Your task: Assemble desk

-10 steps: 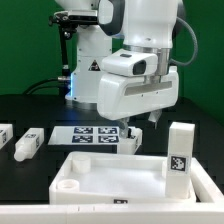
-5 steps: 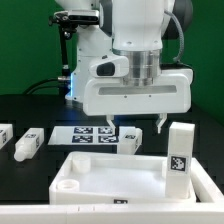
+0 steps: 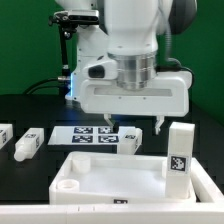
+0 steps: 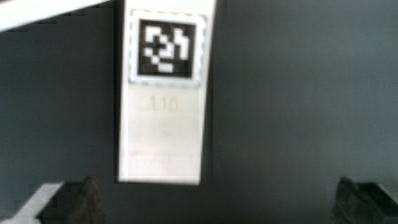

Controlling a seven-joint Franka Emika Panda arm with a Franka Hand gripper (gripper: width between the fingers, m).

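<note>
now the claw faces the exterior camera squarely, its two fingers spread wide and holding nothing. a second ago the wrist was turned side-on and the fingers showed close together, further to the exterior view's right. since half a second ago little differs, beyond the wrist body sitting a touch lower.

directly under the claw, between the two fingers and clear of both, a white rectangular plastic block leg lies flat on the black table, just beside the end of the marker board. in the wrist view this leg runs its long axis crosswise to the line joining the two fingertips. its black-and-white tag sits on the end pointing away from the claw.

nearer the exterior camera than the claw sits the white square rimmed plastic panel. a second leg stands upright at its corner, below the claw and to the exterior view's right. another leg lies well off to the claw's other side.
</note>
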